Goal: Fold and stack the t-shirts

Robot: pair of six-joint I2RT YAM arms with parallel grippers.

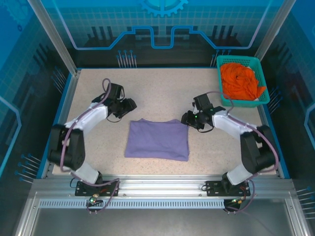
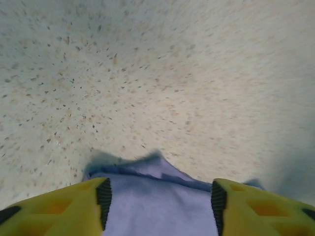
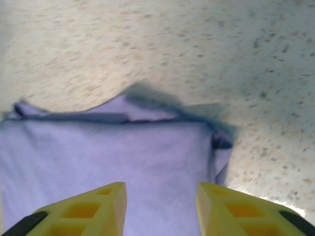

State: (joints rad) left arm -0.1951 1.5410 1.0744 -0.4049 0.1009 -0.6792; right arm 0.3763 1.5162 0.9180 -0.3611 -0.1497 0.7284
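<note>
The lavender-purple t-shirt lies folded into a flat rectangle in the middle of the table, with no lettering showing. In the left wrist view its folded edge sits below and between the yellow fingers. The right wrist view has its corner spread under the fingers. My left gripper hovers open just off the shirt's far left corner, holding nothing. My right gripper is open at the far right corner, also holding nothing. The bright orange t-shirt lies crumpled in the basket.
The teal mesh basket stands at the table's far right corner. Speckled beige tabletop stretches behind the purple shirt, bounded by blue edging and the enclosure posts.
</note>
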